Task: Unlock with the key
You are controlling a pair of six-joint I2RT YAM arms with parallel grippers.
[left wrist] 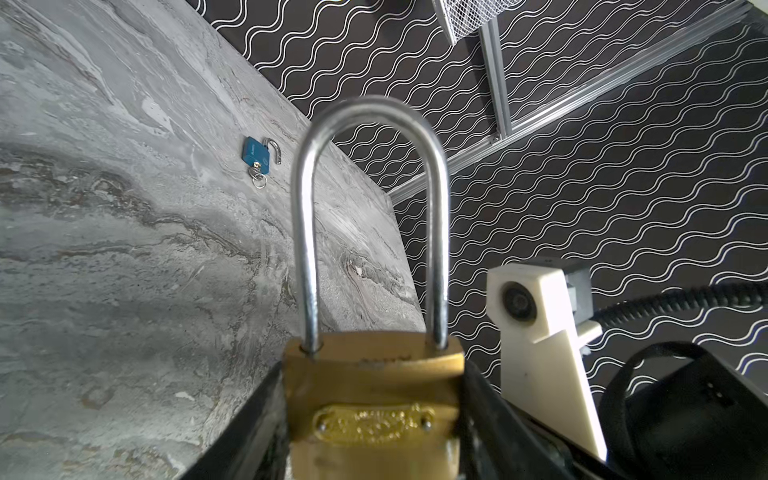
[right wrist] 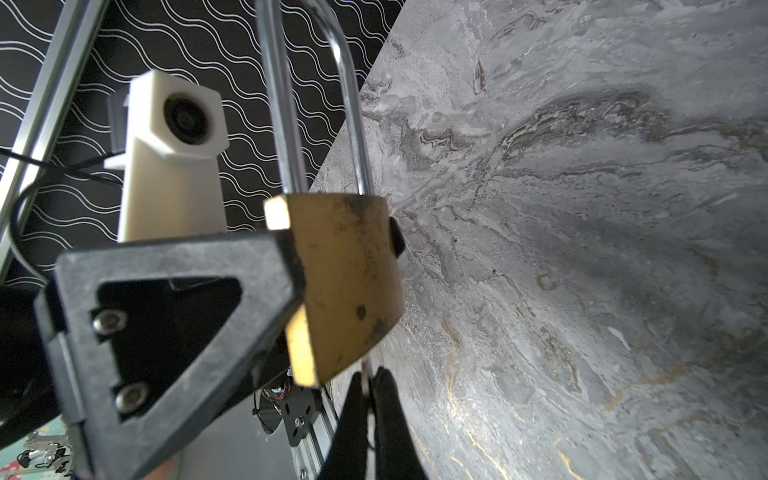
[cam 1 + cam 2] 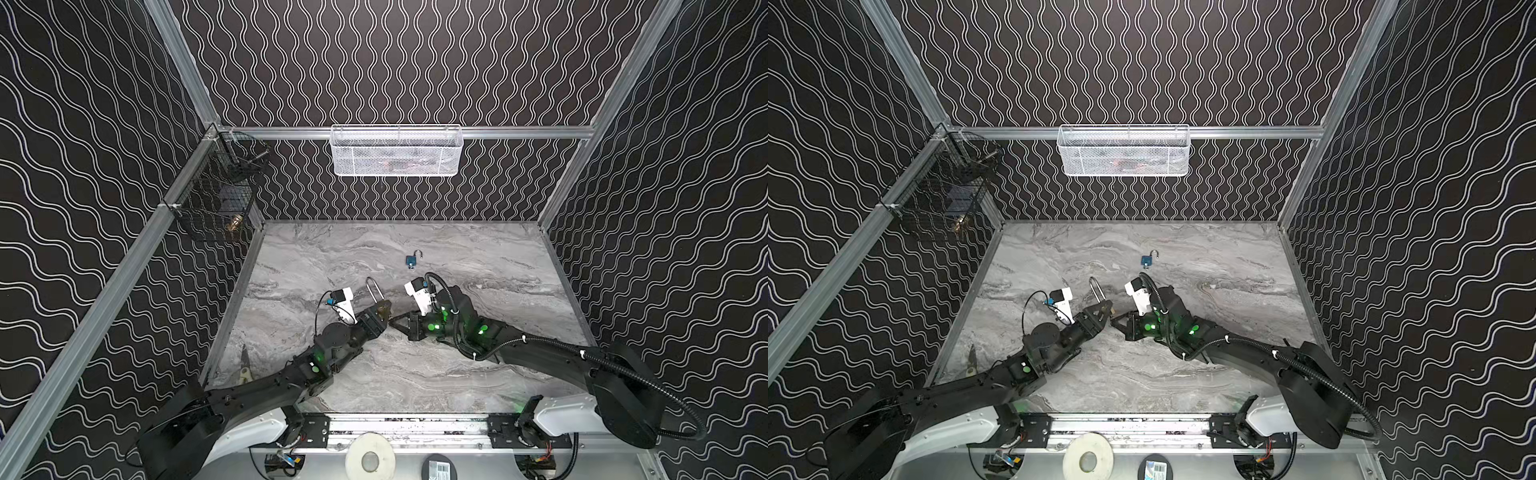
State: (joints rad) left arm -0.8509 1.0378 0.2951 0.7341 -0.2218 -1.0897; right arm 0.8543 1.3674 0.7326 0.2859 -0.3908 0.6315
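A brass padlock [image 1: 374, 399] with a long silver shackle [image 1: 370, 124] is held above the table, and my left gripper [image 1: 374, 419] is shut on its body, one black finger on each side. Both shackle legs enter the body. In both top views the padlock [image 3: 383, 309] [image 3: 1105, 307] sits between the two grippers at mid-table. My right gripper [image 2: 368, 384] is shut on the key [image 2: 365, 374], a thin silver blade that meets the padlock's [image 2: 345, 282] underside. How deep the key sits is hidden. From above, the right gripper [image 3: 394, 320] points at the left gripper [image 3: 380, 314].
A small blue padlock [image 3: 412, 261] [image 1: 257, 154] lies farther back on the marble table [image 3: 478, 374], its shackle open and a key in it. A white mesh basket [image 3: 395, 151] hangs on the back wall, a black wire basket [image 3: 220, 195] on the left wall. Pliers [image 3: 246, 365] lie near the left edge.
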